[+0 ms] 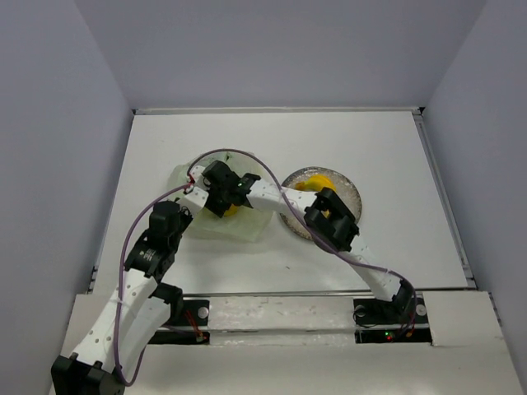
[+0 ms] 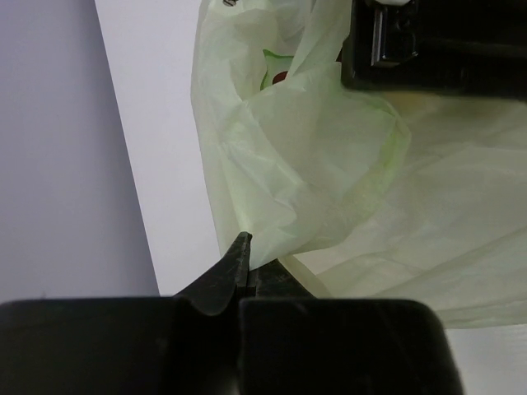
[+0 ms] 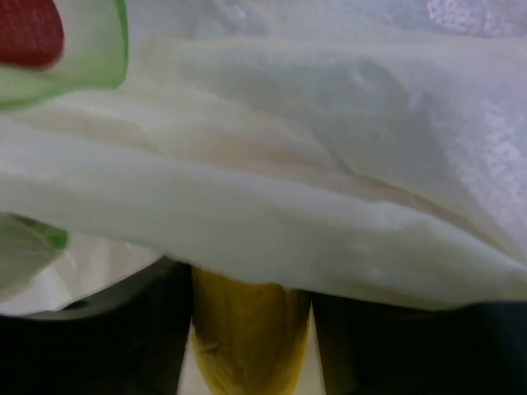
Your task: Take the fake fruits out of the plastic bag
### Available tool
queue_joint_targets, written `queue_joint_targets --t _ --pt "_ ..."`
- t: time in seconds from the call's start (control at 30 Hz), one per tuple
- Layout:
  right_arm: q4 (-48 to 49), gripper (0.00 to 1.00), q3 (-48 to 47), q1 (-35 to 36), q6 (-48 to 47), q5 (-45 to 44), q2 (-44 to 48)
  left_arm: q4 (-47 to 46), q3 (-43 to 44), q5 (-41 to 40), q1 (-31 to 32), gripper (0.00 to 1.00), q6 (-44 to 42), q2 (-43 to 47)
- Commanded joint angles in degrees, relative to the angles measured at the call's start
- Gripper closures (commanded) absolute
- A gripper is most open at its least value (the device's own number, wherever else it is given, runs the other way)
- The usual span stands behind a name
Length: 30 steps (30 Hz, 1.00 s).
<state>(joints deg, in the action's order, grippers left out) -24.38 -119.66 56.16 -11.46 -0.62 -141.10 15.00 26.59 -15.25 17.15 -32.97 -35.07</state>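
Note:
The pale yellow-green plastic bag (image 1: 247, 222) lies left of centre on the table. My left gripper (image 1: 191, 196) is shut on the bag's near-left edge, with its tips (image 2: 244, 247) pinching the film (image 2: 313, 173). My right gripper (image 1: 224, 193) reaches into the bag's mouth and is closing on a yellow fruit (image 3: 247, 337) between its dark fingers (image 3: 123, 346). The bag film (image 3: 288, 214) drapes over the fingertips. A red strawberry-like piece with green (image 3: 29, 29) lies deeper in the bag; it also shows in the left wrist view (image 2: 276, 76). Another yellow fruit (image 1: 317, 183) rests on the plate.
The round grey speckled plate (image 1: 350, 193) sits right of the bag, partly under my right arm's elbow (image 1: 331, 220). The right gripper's black body (image 2: 436, 41) fills the top right of the left wrist view. Grey walls enclose the white table (image 1: 387, 156).

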Motion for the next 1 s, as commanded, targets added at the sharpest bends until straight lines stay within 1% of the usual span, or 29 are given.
queue_joint_targets --t 0.0,0.1,0.2,0.33,0.4,0.43,0.5,0.6,0.7,0.73,0.77,0.8,0.87,0.9,0.93,0.97 --pt "-5.85 0.56 0.28 -0.53 -0.31 3.26 0.64 -1.82 0.04 -1.28 -0.27 0.97 0.1 0.44" --pt "-5.76 0.6 2.75 -0.53 0.56 3.26 4.41 -1.91 0.39 -1.45 -0.18 0.97 0.71 0.0" --pt "-5.85 0.66 5.39 -0.53 1.7 3.96 12.48 -2.96 0.57 -2.59 -0.27 0.96 1.42 -0.52" --pt "-5.85 0.74 7.59 0.0 3.2 5.89 19.26 -4.28 0.83 -4.44 -0.18 0.97 1.86 -2.54" --pt "-5.85 0.78 10.22 0.0 4.16 7.73 24.54 -5.07 1.09 -5.93 -0.27 0.98 2.21 -3.42" --pt "-5.94 0.78 11.28 0.0 4.52 8.61 28.03 -5.33 1.18 -6.11 -0.27 0.98 2.56 -3.51" --pt "-5.77 0.77 14.08 0.0 5.04 10.02 31.48 -5.69 1.62 -6.55 -0.18 0.98 2.82 -3.69" --pt "-5.5 0.76 15.5 0.0 6.53 10.91 36.58 -6.13 1.97 -6.99 -0.18 0.99 2.91 -3.87" --pt "-1.38 0.77 16.82 0.0 9.08 10.81 39.66 -6.65 2.24 -6.99 -0.18 0.99 3.0 -3.95" --pt "1.5 0.77 16.65 0.0 10.13 10.38 40.19 -6.66 2.33 -6.56 -0.18 0.99 3.0 -3.95" --pt "2.75 0.78 16.04 0.0 11.28 9.33 40.55 -6.66 2.5 -6.38 -0.18 0.99 3.09 -3.95" --pt "4.41 0.82 14.38 -0.78 15.46 5.15 41.16 -6.48 2.94 -6.2 -0.18 0.99 3.18 -3.78" --pt "4.95 0.82 13.67 -2.01 18.92 -3.11 42.21 -6.04 3.38 -6.03 -0.18 0.99 3.35 -3.6" --pt "5.04 0.78 14.09 -5.07 22.24 -10.29 44.13 -6.04 3.64 -5.94 -0.18 0.99 3.35 -3.17" --pt "5.05 0.78 15.49 -7.18 24.1 -13.58 45.37 -6.13 3.73 -5.85 -0.18 0.99 3.61 -2.9" --pt "4.96 0.79 20.99 -9.73 25.77 -15.62 46.95 -6.21 3.73 -5.67 -0.18 0.99 3.62 -2.64"
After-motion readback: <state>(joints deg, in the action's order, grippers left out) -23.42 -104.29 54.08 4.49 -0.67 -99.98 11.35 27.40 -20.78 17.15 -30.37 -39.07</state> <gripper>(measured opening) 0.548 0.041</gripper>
